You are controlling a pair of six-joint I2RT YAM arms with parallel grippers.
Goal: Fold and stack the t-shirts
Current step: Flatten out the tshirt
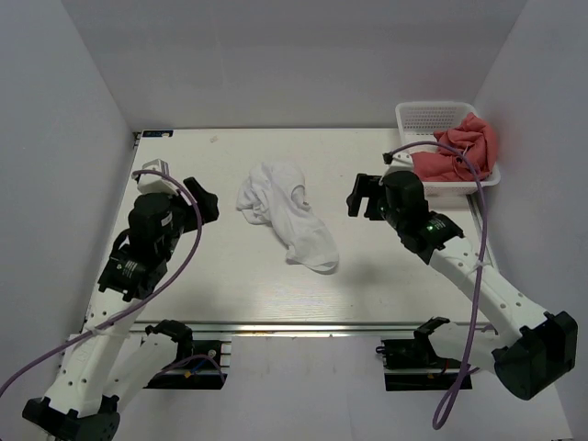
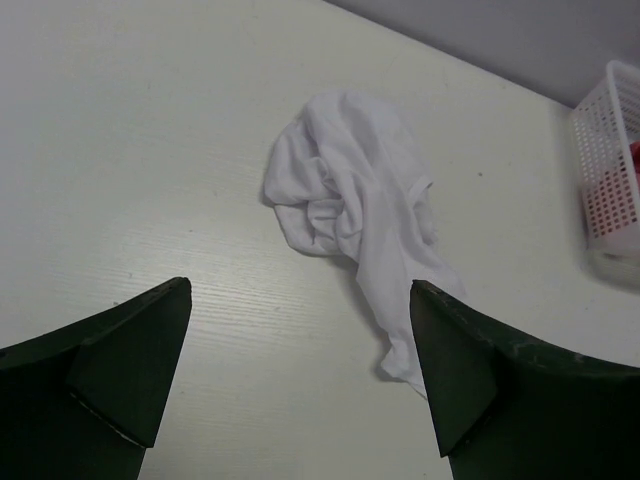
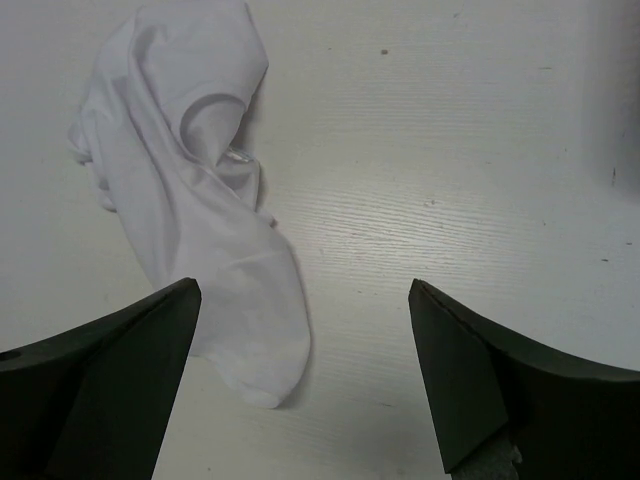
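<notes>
Two gaping claws [image 1: 204, 202] [image 1: 360, 196] flank white t-shirt [image 1: 283, 211], well apart.

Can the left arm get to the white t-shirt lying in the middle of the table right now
Probably yes. The left hand is open and faces the white t-shirt, with only bare table between them, so nothing seems to block it.
</notes>
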